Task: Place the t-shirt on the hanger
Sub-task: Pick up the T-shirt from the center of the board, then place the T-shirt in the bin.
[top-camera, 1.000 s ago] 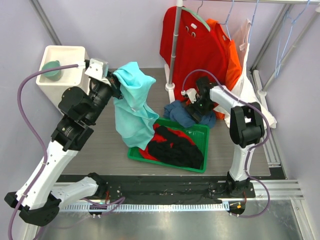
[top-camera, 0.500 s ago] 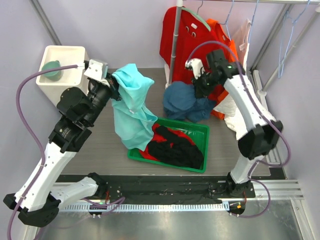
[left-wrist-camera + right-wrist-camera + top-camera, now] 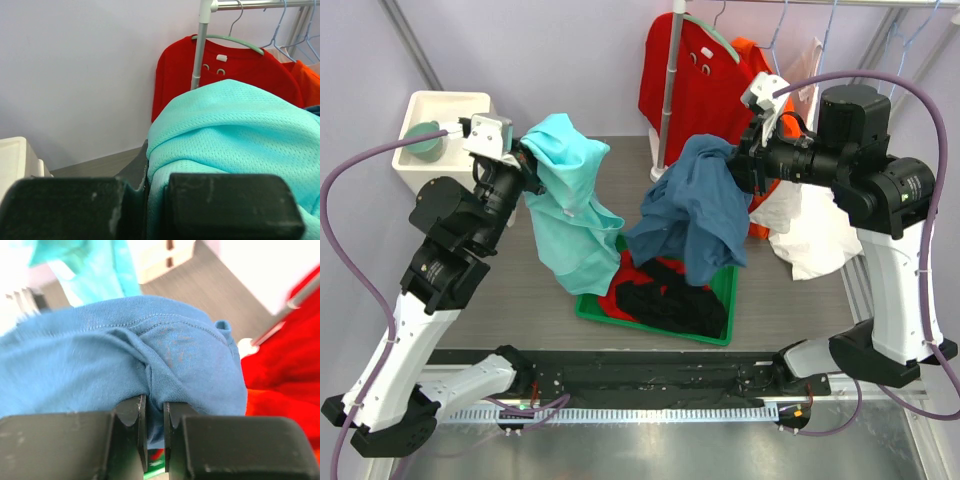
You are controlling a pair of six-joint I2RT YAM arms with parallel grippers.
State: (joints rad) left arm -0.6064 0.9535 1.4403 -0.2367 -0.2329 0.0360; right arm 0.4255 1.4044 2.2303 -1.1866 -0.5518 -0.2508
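Note:
The aqua t-shirt point(image 3: 565, 205) hangs bunched from my left gripper point(image 3: 525, 162), well above the table's left half. In the left wrist view its mesh cloth point(image 3: 235, 125) is pinched in my left gripper point(image 3: 150, 200), which is shut on it. My right gripper point(image 3: 752, 165) is shut on a slate-blue garment point(image 3: 695, 215) that dangles over the green bin. In the right wrist view a fold of that garment point(image 3: 125, 350) sits between the nearly closed jaws of the right gripper point(image 3: 155, 430). Thin pale-blue wire hangers point(image 3: 275, 36) hang on the rail at the back right.
A green bin point(image 3: 650, 325) holding black and red clothes sits mid-table. A red shirt point(image 3: 695, 90) on a mint-green hanger, an orange shirt point(image 3: 770, 70) and a white garment point(image 3: 810, 235) hang by the rack pole point(image 3: 667, 100). A white box point(image 3: 440, 110) stands back left.
My right gripper closed on the slate-blue garment beside the bin and lifted it high. My left gripper carried the t-shirt slightly up and left.

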